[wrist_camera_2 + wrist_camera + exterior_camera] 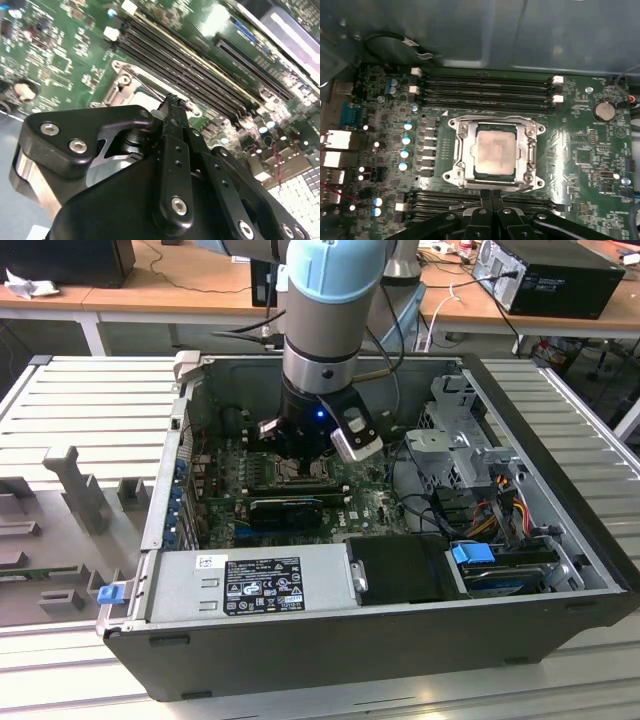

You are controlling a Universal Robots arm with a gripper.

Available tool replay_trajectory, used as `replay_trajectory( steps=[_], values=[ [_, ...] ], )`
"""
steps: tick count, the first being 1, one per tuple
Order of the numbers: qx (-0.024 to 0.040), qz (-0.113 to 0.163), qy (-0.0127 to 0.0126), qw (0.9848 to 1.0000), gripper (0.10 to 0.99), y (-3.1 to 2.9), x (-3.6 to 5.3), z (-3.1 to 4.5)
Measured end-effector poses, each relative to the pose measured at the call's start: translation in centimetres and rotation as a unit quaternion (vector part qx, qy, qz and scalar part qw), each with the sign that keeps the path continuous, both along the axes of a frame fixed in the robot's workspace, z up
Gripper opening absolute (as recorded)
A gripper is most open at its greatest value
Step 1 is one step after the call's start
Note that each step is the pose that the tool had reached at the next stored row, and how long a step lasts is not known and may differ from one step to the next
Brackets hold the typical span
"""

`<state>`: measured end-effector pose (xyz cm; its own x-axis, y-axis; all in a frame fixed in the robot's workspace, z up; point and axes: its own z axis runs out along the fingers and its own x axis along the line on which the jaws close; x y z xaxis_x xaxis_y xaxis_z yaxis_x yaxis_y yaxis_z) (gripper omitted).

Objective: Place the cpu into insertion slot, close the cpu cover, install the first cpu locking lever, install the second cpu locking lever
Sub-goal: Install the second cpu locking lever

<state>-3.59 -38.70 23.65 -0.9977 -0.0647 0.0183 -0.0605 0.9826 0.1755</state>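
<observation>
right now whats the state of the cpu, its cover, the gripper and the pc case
cpu: seated in the socket
cpu cover: closed flat over the cpu
gripper: shut, tips at the socket edge
pc case: lying on its side, open

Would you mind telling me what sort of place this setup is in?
Probably an electronics or robotics lab: an open computer case lies on a slatted metal table, with wooden benches carrying cables and another computer behind.
</observation>
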Motion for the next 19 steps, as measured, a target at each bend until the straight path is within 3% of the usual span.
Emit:
replay_trajectory(
  steps=[2, 6, 10, 16, 19],
  values=[
    [0.0006, 0.004, 0.0001, 1.0, 0.106, -0.01, -0.62, -0.33],
    [0.0011, 0.008, 0.0001, 1.0, 0.106, -0.01, -0.88, -1.42],
    [0.0163, 0.01, 0.0, 0.9998, 0.106, -0.18, -1.79, -1.67],
    [0.0272, 0.011, -0.0001, 0.9996, 0.106, -0.89, -2.6, -1.7],
    [0.0356, 0.011, -0.0002, 0.9993, 0.106, -1.37, -2.72, -1.72]
  ],
)
